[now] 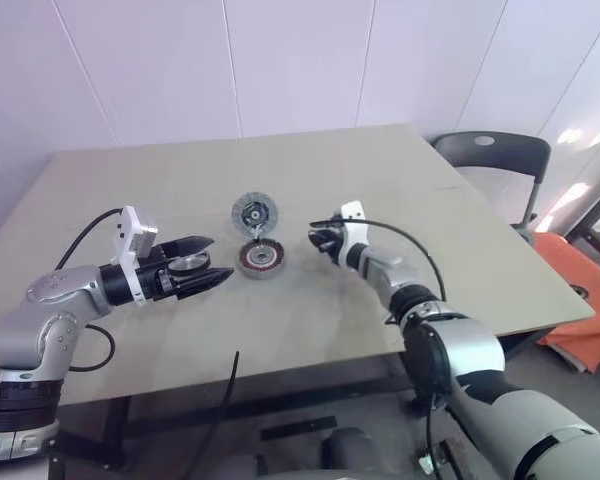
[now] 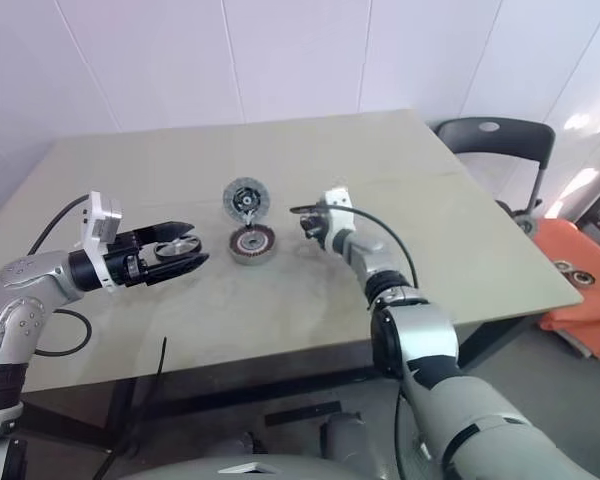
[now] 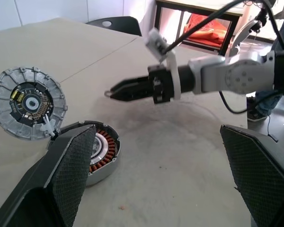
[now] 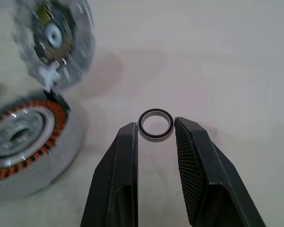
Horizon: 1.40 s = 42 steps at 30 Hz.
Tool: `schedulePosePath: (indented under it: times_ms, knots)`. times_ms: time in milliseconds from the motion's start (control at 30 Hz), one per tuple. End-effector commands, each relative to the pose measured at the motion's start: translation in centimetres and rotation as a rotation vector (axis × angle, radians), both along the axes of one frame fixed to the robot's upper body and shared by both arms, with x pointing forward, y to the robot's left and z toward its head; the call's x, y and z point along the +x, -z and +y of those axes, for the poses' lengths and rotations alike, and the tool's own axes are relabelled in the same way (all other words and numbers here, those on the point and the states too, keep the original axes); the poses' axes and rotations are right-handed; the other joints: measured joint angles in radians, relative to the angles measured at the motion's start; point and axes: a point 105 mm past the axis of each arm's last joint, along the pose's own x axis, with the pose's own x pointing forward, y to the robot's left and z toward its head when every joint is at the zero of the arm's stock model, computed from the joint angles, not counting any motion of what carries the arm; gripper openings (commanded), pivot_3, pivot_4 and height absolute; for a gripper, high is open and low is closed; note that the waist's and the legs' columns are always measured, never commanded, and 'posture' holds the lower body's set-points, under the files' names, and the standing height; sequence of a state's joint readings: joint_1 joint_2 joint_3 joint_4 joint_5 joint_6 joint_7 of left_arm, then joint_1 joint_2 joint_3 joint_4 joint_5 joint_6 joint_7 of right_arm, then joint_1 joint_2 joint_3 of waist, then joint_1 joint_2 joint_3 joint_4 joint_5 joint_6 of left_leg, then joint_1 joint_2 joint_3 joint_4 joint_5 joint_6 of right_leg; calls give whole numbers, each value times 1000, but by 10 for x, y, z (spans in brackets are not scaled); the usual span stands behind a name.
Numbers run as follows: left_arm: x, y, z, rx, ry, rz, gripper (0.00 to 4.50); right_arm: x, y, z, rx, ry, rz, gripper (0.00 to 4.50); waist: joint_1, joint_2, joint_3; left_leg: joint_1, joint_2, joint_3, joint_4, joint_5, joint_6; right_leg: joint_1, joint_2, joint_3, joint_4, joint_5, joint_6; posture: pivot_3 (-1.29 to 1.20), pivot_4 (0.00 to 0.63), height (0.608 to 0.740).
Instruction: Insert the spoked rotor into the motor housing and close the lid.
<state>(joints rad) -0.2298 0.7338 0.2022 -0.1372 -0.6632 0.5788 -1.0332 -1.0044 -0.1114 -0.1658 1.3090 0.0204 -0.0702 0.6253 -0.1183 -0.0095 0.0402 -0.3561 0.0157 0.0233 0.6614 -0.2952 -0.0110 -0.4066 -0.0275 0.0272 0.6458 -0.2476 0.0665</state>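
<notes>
One housing [image 1: 261, 260], one lid [image 1: 254, 213]

Left end effector [image 1: 212, 262] wide open; right end effector [image 4: 155, 125] pinched narrow.

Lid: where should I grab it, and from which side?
Probably the upper rim of the lid, opposite the white tab at the motor housing. It stands tilted up, so that edge is free. Come from the left with the open left gripper; the right gripper holds a small ring.
</notes>
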Motion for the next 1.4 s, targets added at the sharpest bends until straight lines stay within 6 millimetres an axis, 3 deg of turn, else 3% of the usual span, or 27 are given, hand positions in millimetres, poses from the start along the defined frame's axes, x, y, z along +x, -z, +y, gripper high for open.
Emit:
schedulePosePath:
  times_ms: [33, 200, 367, 567, 900, 1133, 1400]
  knots:
    - [2, -12, 1, -7, 2, -53, 4482, 2, -24, -4, -19, -99, -90, 795, 0, 0, 0, 0, 0, 0, 0, 0, 0, 0, 0, 0, 0, 0, 0, 0, 0, 740]
    - [2, -12, 0, -10, 11, -52, 4482, -10, -32, -4, -21, -272, -109, 795, -3, 0, 0, 0, 0, 0, 0, 0, 0, 0, 0, 0, 0, 0, 0, 0, 0, 740]
    - [2, -12, -3, -11, 27, -48, 4482, -25, -54, 15, 20, -496, -161, 795, -2, 1, 1, 0, 0, 0, 0, 0, 0, 0, 0, 0, 0, 0, 0, 0, 0, 740]
    - [-2, -11, -2, 0, 38, -43, 4482, -30, -69, 38, 29, -578, -215, 795, 0, 1, 1, 0, 0, 0, 0, 0, 0, 0, -1, 0, 1, 0, 0, 0, 0, 740]
    - [-8, -9, 5, 6, 15, -35, 4482, -48, -58, 31, -9, -728, -163, 795, 21, 2, 1, 0, 0, 0, -1, 0, 0, -1, -3, 0, 1, 0, 0, 0, 0, 740]
    - [-10, -5, 2, 30, 34, -31, 4482, -42, -60, 57, -15, -671, -210, 795, 21, 2, 1, 0, 1, 0, -1, 0, 0, -2, -3, 0, 1, 0, -1, 0, 0, 740]
    - [-13, -4, 6, 32, 9, -30, 4482, -26, -45, 74, -58, -475, -204, 795, 22, 2, 1, -1, 0, 0, -3, 0, -1, -4, -5, 0, 1, 0, -1, 0, 0, 740]
